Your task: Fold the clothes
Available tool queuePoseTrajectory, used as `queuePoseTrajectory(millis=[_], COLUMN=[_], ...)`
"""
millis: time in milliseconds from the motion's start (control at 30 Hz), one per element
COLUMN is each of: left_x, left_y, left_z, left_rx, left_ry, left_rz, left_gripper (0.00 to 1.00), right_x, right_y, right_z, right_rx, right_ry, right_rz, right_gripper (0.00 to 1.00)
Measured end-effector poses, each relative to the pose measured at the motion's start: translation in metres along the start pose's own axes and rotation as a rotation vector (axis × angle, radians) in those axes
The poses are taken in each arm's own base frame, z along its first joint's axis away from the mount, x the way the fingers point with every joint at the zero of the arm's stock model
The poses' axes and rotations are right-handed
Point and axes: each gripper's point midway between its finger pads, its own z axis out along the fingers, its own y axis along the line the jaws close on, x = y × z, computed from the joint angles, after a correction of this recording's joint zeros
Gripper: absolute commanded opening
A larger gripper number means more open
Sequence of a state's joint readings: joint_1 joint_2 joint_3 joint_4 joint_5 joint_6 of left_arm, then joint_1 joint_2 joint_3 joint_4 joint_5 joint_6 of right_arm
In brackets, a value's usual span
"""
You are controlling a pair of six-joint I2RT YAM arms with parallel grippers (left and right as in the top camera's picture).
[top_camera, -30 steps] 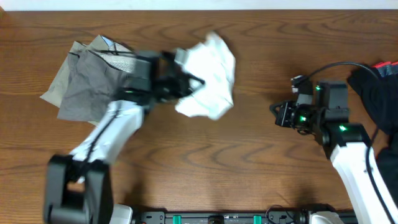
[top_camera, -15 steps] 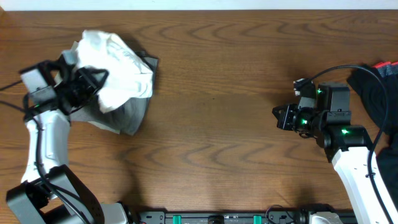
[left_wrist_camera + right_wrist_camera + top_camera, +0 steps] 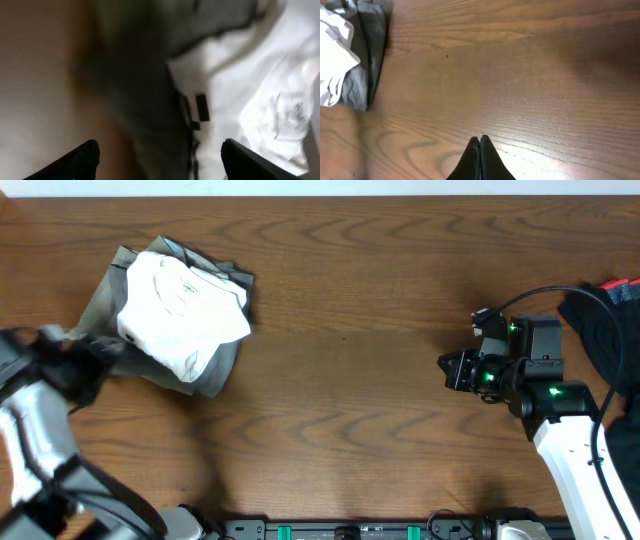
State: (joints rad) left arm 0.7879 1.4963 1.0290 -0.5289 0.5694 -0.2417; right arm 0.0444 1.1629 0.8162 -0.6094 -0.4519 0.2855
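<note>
The clothes lie at the table's left. A crumpled white T-shirt (image 3: 180, 305) rests on top of the grey-khaki trousers (image 3: 218, 365). My left gripper (image 3: 160, 164) is open and holds nothing. Its fingertips (image 3: 84, 159) hover just off the pile's left edge, with trousers (image 3: 140, 90) and shirt (image 3: 250, 100) blurred below. In the overhead view the left arm (image 3: 55, 370) is a blur at the far left. My right gripper (image 3: 447, 370) is shut and empty over bare wood at the right. The black garment (image 3: 610, 320) lies at the far right edge.
A red item (image 3: 622, 283) peeks out by the black garment. A black cable (image 3: 545, 290) loops above the right arm. Bare wooden tabletop (image 3: 350, 330) stretches between the pile and the right gripper.
The left gripper carried the white T-shirt leftwards, let it go on top of the trousers, opened, and drew back to the left. The right arm has not moved.
</note>
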Motion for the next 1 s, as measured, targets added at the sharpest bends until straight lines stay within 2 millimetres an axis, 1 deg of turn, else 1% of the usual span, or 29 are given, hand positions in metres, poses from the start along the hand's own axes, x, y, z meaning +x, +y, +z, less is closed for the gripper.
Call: queuePoseTrajectory(millis=[67, 133, 167, 200, 233, 333, 367, 433, 467, 533, 600, 633, 667, 733, 800, 833, 867, 900, 933, 1000], left_x=[-0.012, -0.015, -0.013, -0.009, -0.001, 0.033, 0.051, 0.081, 0.095, 0.122, 0.146, 0.152, 0.16, 0.171, 0.18, 0.183, 0.185, 0.187, 0.189, 0.191], left_y=[0.0, -0.016, -0.026, -0.035, -0.049, -0.083, -0.097, -0.116, -0.125, -0.141, -0.16, -0.168, -0.177, -0.188, -0.195, -0.194, -0.191, -0.186, -0.181, -0.168], left_z=[-0.024, -0.043, -0.048, -0.053, -0.056, -0.061, -0.063, -0.068, -0.072, -0.084, -0.105, -0.114, -0.129, -0.153, -0.176, -0.186, -0.196, -0.203, -0.207, -0.212], left_rx=[0.017, 0.079, 0.114, 0.146, 0.19, 0.277, 0.3, 0.328, 0.336, 0.328, 0.316, 0.315, 0.31, 0.297, 0.297, 0.292, 0.282, 0.273, 0.261, 0.226], left_ry=[-0.072, -0.113, -0.116, -0.113, -0.097, -0.013, 0.03, 0.086, 0.109, 0.141, 0.143, 0.132, 0.106, 0.054, 0.002, -0.031, -0.058, -0.073, -0.078, -0.074], left_rz=[-0.006, 0.025, 0.044, 0.069, 0.107, 0.224, 0.283, 0.397, 0.456, 0.595, 0.76, 0.825, 0.907, 1.033, 1.127, 1.164, 1.191, 1.209, 1.223, 1.222], left_gripper=[0.54, 0.38, 0.32, 0.31, 0.31, 0.31, 0.33, 0.38, 0.4, 0.45, 0.53, 0.57, 0.65, 0.74, 0.83, 0.87, 0.92, 1.0, 0.98, 0.98], right_x=[0.0, -0.001, -0.002, -0.002, -0.003, -0.001, 0.001, 0.004, 0.003, -0.006, -0.023, -0.032, -0.042, -0.055, -0.063, -0.064, -0.066, -0.066, -0.065, -0.061], right_y=[0.0, 0.0, 0.001, 0.001, 0.001, 0.0, 0.0, 0.0, 0.002, 0.009, 0.02, 0.026, 0.034, 0.045, 0.057, 0.062, 0.068, 0.074, 0.079, 0.088], right_z=[0.0, 0.0, 0.0, 0.0, 0.0, 0.0, -0.001, -0.003, -0.006, -0.015, -0.027, -0.034, -0.043, -0.058, -0.076, -0.086, -0.098, -0.108, -0.119, -0.14], right_rx=[0.0, -0.001, -0.002, -0.003, -0.003, 0.0, 0.002, 0.008, 0.008, 0.005, -0.002, -0.007, -0.012, -0.019, -0.025, -0.027, -0.031, -0.033, -0.036, -0.035], right_ry=[-0.001, -0.004, -0.006, -0.009, -0.011, -0.003, 0.007, 0.026, 0.03, 0.019, -0.019, -0.042, -0.072, -0.115, -0.157, -0.176, -0.2, -0.221, -0.243, -0.287], right_rz=[-0.001, -0.002, -0.004, -0.005, -0.006, -0.019, -0.031, -0.054, -0.073, -0.129, -0.191, -0.219, -0.247, -0.29, -0.322, -0.335, -0.351, -0.366, -0.385, -0.422], right_gripper=[0.01, 0.01, 0.01, 0.02, 0.02, 0.05, 0.06, 0.07, 0.08, 0.1, 0.15, 0.18, 0.2, 0.2, 0.21, 0.21, 0.21, 0.21, 0.21, 0.24])
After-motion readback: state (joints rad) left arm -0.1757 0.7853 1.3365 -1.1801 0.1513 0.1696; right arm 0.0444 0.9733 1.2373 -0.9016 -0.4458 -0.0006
